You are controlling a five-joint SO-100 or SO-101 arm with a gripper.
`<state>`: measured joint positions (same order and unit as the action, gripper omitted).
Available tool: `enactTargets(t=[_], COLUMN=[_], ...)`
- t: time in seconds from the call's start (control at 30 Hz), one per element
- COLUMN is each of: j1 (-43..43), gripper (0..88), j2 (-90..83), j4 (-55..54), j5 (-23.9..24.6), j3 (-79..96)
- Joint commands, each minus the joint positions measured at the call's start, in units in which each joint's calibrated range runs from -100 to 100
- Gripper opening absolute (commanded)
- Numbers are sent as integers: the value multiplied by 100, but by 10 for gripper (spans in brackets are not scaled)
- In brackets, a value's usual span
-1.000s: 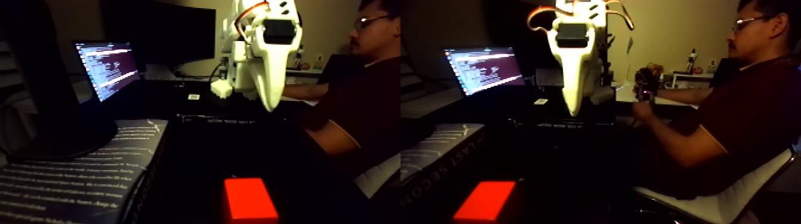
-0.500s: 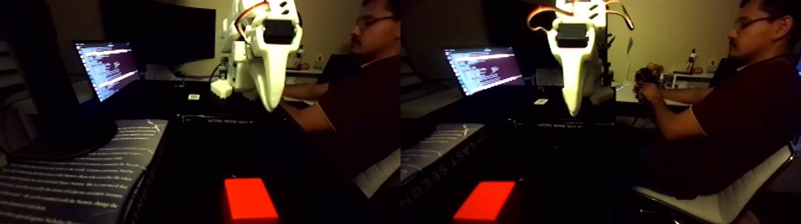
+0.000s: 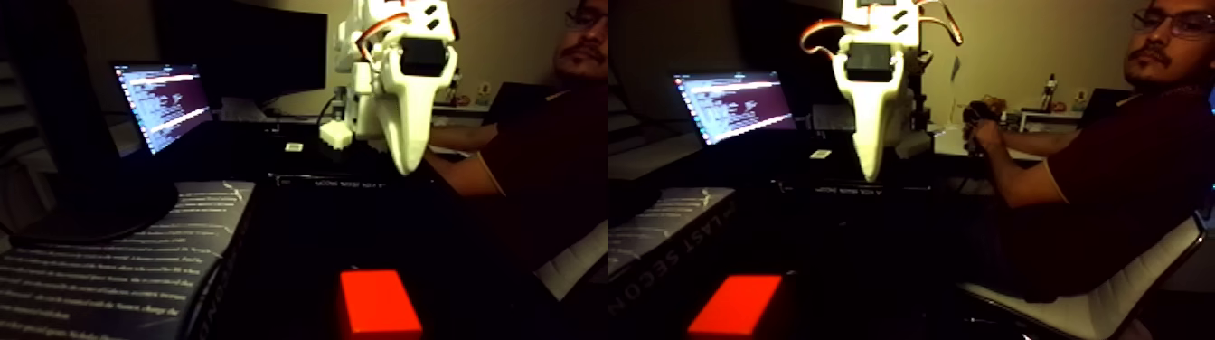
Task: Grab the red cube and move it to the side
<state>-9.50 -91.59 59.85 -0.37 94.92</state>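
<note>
room: dim, yellowish wall behind; side-by-side picture holding two near-equal halves of the same scene
surface: dark table (image 3: 307, 235), almost black, little detail readable
far left of claw: printed sheet or book cover (image 3: 108, 262) with white text lines, lying flat near the camera; dark round monitor base on top of its far edge
left of claw, further back: lit laptop screen (image 3: 163, 101) showing text lines, angled toward the seat
claw: white claw (image 3: 407, 165) hangs tip-down, high above the table; fingers look pressed together into one point, nothing pinched; same pose in the right half (image 3: 872, 170)
below claw, toward camera: red cube (image 3: 380, 303) sits on the table at the bottom edge, well apart from the claw tip, untouched; right half shows it too (image 3: 734, 306)
right of claw: person (image 3: 1112, 172) seated in a white chair, holding up a small dark controller (image 3: 978, 122) in both hands
step: judged as approach, not begun in earnest; cube not yet grabbed
next move calls for: spread the fingers, bring the claw forward and down over the cube, line the fingers across two opposite faces, then close
risk: low light and glare on the cube hide its edges; alignment is hard to judge
</note>
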Motion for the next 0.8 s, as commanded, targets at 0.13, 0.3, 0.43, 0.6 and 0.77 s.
enactTargets(t=[0.13, 0.3, 0.43, 0.6, 0.77], j1=[42, 101, 392, 667, 725], gripper=[129, 128, 128, 129, 200], j2=[1755, 3184, 4268, 5512, 6486], j4=[-259, -183, -175, -132, 400], j5=[-225, -225, -225, -236, -279], j3=[-1397, -2966, -4036, -5043, -5805])
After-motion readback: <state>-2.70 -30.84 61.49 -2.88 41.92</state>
